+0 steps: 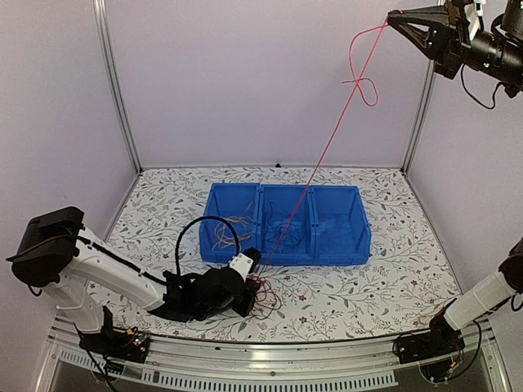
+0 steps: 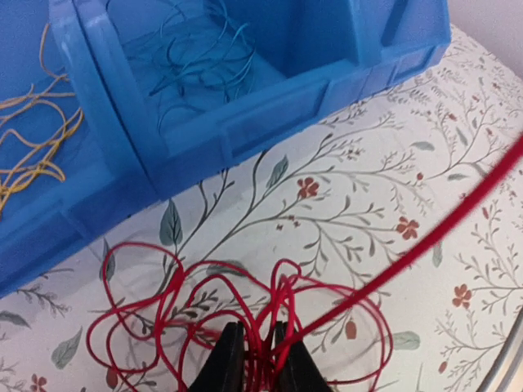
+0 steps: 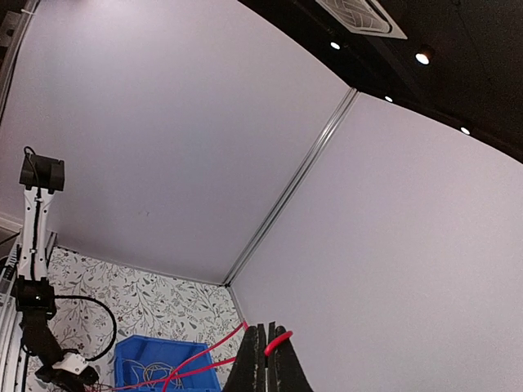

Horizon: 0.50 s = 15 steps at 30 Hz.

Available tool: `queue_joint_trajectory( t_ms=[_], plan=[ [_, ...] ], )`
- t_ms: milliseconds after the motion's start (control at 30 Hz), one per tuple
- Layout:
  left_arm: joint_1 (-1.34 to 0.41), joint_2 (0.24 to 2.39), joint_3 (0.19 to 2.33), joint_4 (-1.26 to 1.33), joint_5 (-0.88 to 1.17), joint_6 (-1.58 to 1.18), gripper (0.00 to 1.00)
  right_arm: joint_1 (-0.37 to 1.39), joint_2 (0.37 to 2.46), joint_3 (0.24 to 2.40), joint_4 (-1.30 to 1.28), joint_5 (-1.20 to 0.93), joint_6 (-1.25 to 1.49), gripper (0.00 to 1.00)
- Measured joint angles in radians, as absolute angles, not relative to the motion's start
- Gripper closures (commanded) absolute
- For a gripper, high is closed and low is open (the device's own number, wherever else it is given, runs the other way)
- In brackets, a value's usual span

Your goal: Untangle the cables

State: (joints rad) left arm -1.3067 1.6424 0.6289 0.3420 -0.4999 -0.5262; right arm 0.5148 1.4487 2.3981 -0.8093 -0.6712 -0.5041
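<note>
A red cable (image 1: 327,147) runs taut from my right gripper (image 1: 394,16), raised high at the top right, down to a tangle of red loops (image 1: 263,296) on the table in front of the blue bin. It has a small loop partway up (image 1: 365,88). My right gripper (image 3: 268,333) is shut on the red cable (image 3: 278,341). My left gripper (image 2: 255,336), low on the table, is slightly open among the red loops (image 2: 196,310); it also shows in the top view (image 1: 249,286). Yellow-tan wires (image 2: 33,139) and dark blue wires (image 2: 200,57) lie in the bin's compartments.
The blue three-compartment bin (image 1: 343,245) sits mid-table on the floral cloth. A thick black robot cable (image 1: 192,229) arches over the left arm. White walls with metal rails enclose the table.
</note>
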Motion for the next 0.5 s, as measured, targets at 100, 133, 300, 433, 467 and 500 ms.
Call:
queue_joint_trajectory(
  t_ms=[100,133,300,433,467,500],
  plan=[
    [-1.307,1.691,0.618,0.281,-0.512,-0.546,0.87,0.51,1.449,2.395,-0.784,-0.656,-0.5,1.0],
    [-1.307,1.705,0.618,0.27,-0.513,-0.549,0.89,0.509,1.449,2.395,-0.776,-0.651,-0.5,1.0],
    [-1.308,1.75,0.629,0.27,-0.522,-0.566,0.89,0.501,1.444,2.398,-0.73,-0.607,-0.501,1.0],
    [-1.308,1.755,0.632,0.27,-0.532,-0.593,0.9,0.5,1.444,2.423,-0.72,-0.553,-0.513,1.0],
    [-1.308,1.754,0.631,0.268,-0.533,-0.601,0.9,0.498,1.444,2.434,-0.716,-0.534,-0.515,1.0],
    [-1.308,1.753,0.628,0.267,-0.537,-0.611,0.9,0.498,1.443,2.442,-0.708,-0.51,-0.518,1.0]
  ],
)
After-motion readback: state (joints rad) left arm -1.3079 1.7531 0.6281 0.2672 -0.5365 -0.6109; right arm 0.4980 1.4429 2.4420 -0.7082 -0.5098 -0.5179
